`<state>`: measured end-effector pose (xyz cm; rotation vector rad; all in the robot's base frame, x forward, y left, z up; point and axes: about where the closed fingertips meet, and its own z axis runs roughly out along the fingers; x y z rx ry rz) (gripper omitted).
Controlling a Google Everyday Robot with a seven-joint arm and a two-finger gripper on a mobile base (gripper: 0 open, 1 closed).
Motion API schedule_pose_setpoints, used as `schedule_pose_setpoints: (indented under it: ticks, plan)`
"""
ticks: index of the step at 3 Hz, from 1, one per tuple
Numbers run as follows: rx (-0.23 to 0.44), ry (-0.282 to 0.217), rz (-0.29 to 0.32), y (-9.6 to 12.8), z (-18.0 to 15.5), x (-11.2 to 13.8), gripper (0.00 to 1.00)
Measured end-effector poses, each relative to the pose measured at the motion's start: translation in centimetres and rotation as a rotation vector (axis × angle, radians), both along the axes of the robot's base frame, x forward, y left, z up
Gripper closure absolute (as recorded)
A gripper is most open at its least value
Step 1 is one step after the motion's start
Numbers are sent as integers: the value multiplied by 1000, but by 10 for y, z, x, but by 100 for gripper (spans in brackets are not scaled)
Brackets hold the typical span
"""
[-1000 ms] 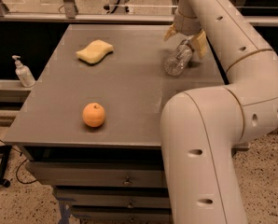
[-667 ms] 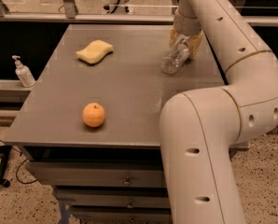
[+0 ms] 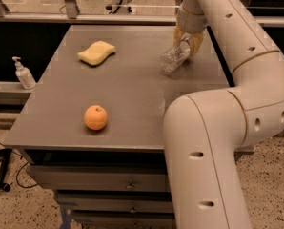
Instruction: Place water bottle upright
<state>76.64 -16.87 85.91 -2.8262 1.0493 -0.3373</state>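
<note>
The water bottle (image 3: 174, 57), clear ribbed plastic, is tilted with its base low to the left near the grey table top (image 3: 132, 89) and its upper end in my gripper. My gripper (image 3: 188, 41) is at the far right of the table, shut on the bottle's upper part. The cap and label are hidden by the yellowish fingers (image 3: 197, 43). My white arm (image 3: 228, 104) curves down from the gripper and fills the right side of the view.
A yellow sponge (image 3: 96, 52) lies at the back left of the table. An orange fruit (image 3: 95, 117) sits near the front edge. A small white pump bottle (image 3: 23, 73) stands on a ledge left of the table. Drawers are below the table top.
The gripper with the bottle has moved a little left. Sponge and orange have not moved.
</note>
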Motion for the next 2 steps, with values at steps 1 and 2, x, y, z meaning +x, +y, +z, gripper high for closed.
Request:
schedule_pose_setpoints:
  ticks: [1, 2]
  plan:
    - [78, -20, 9, 8, 22, -12, 100]
    - [208, -36, 5, 15, 46, -33, 100]
